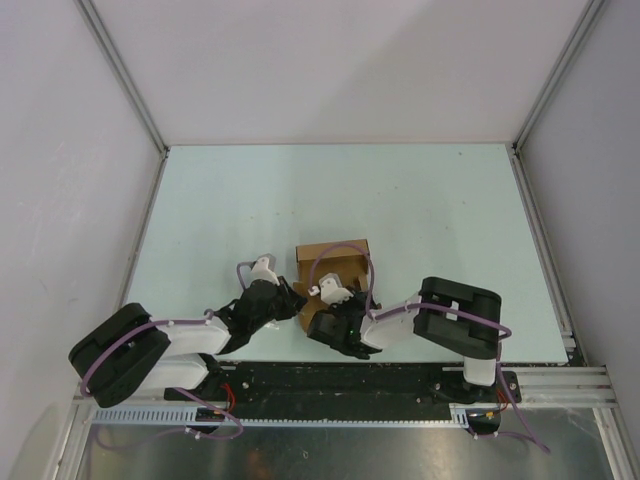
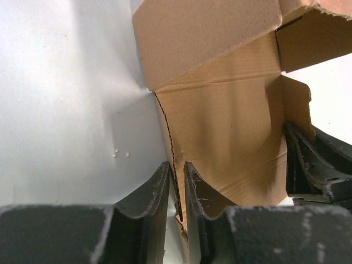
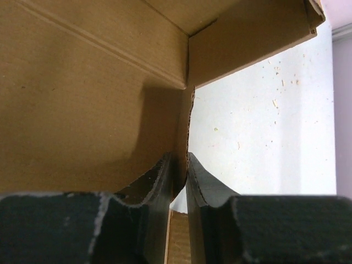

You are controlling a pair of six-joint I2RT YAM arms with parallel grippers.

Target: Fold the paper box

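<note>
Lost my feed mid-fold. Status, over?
Left gripper shut on paper box flap edge. Right gripper astride another edge, grip unclear. Box part-folded, walls up. No obstruction seen.

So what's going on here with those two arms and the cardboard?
Two robot arms are folding a brown paper box on the table. It is partly formed: some walls stand up, but it is not yet closed. The left gripper pinches the edge of one wall. The right gripper has its fingers either side of another edge, though whether it is clamping is hard to tell.
</note>
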